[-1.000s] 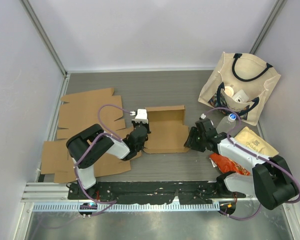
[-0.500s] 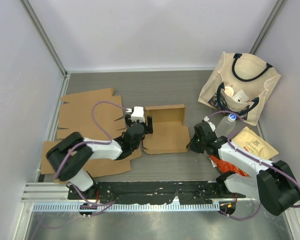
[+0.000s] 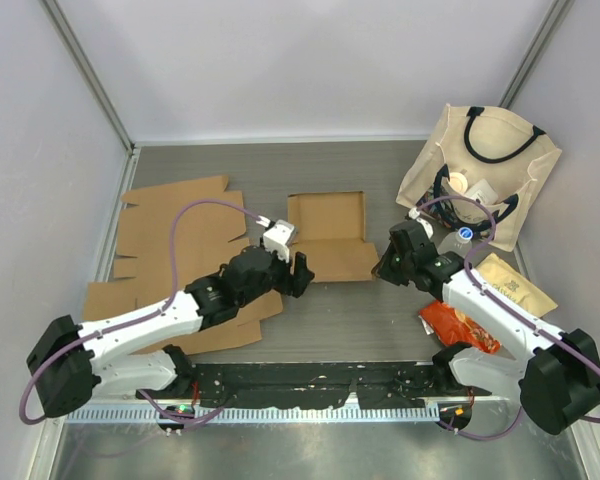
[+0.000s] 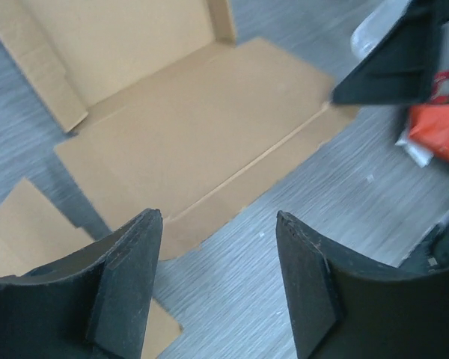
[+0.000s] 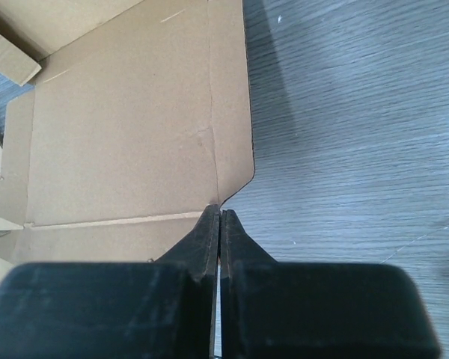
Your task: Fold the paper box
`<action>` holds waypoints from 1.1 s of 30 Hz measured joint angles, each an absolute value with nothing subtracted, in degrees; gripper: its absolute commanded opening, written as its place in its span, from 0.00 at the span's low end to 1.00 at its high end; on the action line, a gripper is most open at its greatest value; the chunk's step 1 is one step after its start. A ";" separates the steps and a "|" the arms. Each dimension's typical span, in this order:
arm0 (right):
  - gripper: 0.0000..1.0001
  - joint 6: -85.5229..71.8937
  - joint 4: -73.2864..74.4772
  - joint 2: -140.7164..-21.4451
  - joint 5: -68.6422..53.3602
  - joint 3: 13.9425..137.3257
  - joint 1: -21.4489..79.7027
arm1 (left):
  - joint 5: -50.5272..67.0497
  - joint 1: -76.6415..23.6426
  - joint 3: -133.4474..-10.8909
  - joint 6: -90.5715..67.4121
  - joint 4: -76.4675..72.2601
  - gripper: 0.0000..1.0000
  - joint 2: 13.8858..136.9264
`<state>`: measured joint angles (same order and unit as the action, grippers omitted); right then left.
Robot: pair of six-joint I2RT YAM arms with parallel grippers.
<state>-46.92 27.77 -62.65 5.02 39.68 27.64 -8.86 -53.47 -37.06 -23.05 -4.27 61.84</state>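
My left arm (image 3: 145, 325) and right arm (image 3: 485, 300): white shells, black joints.
Purple cables (image 3: 212, 202) loop over both; my left fingers (image 4: 123, 292) are matte black wedges, with a white camera block (image 3: 278, 238) at that wrist.

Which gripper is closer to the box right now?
Right. The right gripper, shut, touches the box at its near right corner; the left gripper hangs open just short of the near left corner.

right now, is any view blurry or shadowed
Left wrist: soft, the red snack packet smeared at the right edge. Right wrist: sharp, creases of the brown cardboard box crisp, a shadow on the grey table beside it. Top external: even, no glare.
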 measured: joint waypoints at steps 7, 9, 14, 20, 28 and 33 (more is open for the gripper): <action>0.01 -46.02 26.98 -61.19 4.95 36.58 27.64 | -17.89 -49.71 -39.20 -26.09 -0.21 0.64 67.26; 0.01 -45.93 26.61 -60.03 4.99 34.79 27.64 | -17.87 -45.32 -39.13 -27.33 -2.48 0.64 68.97; 0.01 -45.54 24.23 -59.09 5.30 31.18 27.64 | -15.20 -37.71 -37.80 -26.50 -15.31 0.71 77.78; 0.01 -45.15 20.82 -58.54 5.41 27.94 27.64 | -11.79 -38.30 -38.48 -20.71 -24.93 0.61 89.54; 0.01 -43.64 17.98 -57.14 5.39 26.39 27.64 | -11.99 -38.35 -40.84 -14.48 -33.74 0.63 95.88; 0.01 -43.07 15.46 -55.51 5.23 24.69 27.64 | -12.58 -38.35 -43.57 -12.43 -36.47 0.45 98.83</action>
<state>-43.07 15.46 -55.51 5.23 24.69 27.64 -12.58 -38.35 -43.57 -12.43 -36.47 98.83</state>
